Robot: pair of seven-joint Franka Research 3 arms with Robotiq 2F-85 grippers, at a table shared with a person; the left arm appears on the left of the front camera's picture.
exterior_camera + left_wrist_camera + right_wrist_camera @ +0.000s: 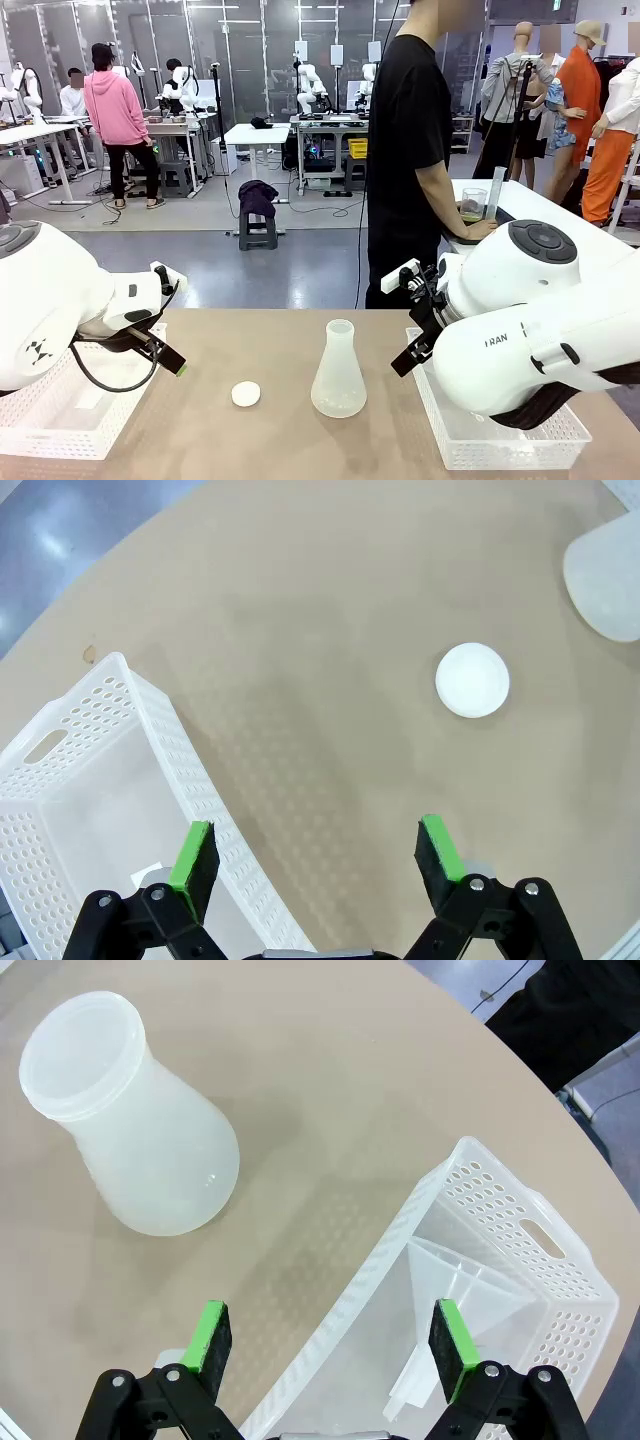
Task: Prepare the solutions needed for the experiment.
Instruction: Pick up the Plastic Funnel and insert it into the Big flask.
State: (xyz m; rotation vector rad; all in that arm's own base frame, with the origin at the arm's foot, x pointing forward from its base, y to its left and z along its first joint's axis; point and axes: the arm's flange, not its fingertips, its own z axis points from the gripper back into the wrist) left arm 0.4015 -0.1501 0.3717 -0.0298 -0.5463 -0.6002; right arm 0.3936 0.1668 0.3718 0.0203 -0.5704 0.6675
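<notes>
Yellow liquid (pixel 472 212) sits in a small glass (pixel 473 196) by the person's hand (pixel 487 228) on the far table (pixel 545 205), and the flask (pixel 338 370) stands open between the left gripper (pixel 318 855) and right gripper (pixel 335 1345), both wide open and empty, likely waiting for pouring.
</notes>
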